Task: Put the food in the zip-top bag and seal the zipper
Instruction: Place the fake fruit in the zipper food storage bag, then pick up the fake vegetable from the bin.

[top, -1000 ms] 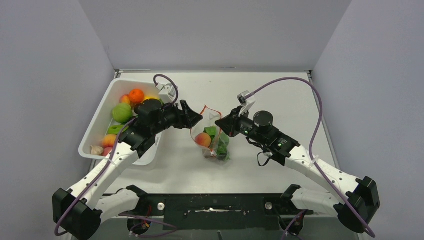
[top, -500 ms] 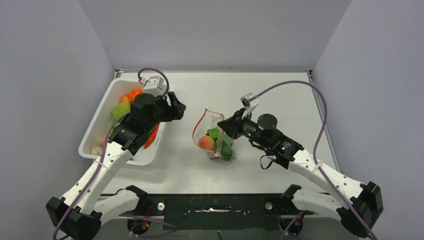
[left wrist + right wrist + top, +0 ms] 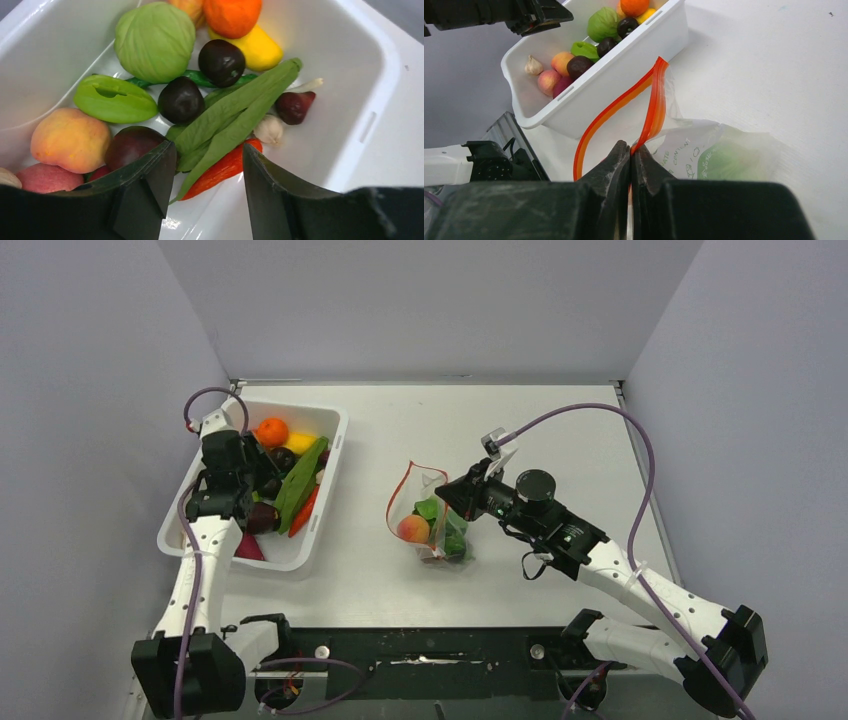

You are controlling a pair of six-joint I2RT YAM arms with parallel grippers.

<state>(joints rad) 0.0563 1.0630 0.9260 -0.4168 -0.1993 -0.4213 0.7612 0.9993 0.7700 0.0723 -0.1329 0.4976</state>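
The clear zip-top bag (image 3: pixel 432 528) stands mid-table with its mouth held open; a peach (image 3: pixel 411 528) and green pieces (image 3: pixel 430 508) lie inside. Its red-orange zipper (image 3: pixel 616 106) loops wide. My right gripper (image 3: pixel 631 150) is shut on the zipper edge, also seen from above (image 3: pixel 447 492). My left gripper (image 3: pixel 204 155) is open and empty over the white bin (image 3: pixel 330 462), just above a long green leaf (image 3: pixel 235 112), a red pepper (image 3: pixel 222 169) and a dark plum (image 3: pixel 131 146). More food in the bin: lettuce (image 3: pixel 155 41), orange (image 3: pixel 231 15), peach (image 3: pixel 70 139), two plums (image 3: pixel 181 99).
The bin's near wall (image 3: pixel 621 65) stands left of the bag. A yellow fruit (image 3: pixel 257 47), garlic (image 3: pixel 269 129) and a green slice (image 3: pixel 115 99) also lie in the bin. Grey walls close in the table on three sides.
My left arm has swung left from beside the bag to over the bin, now pointing down into the food. The right gripper has kept its hold on the zipper.
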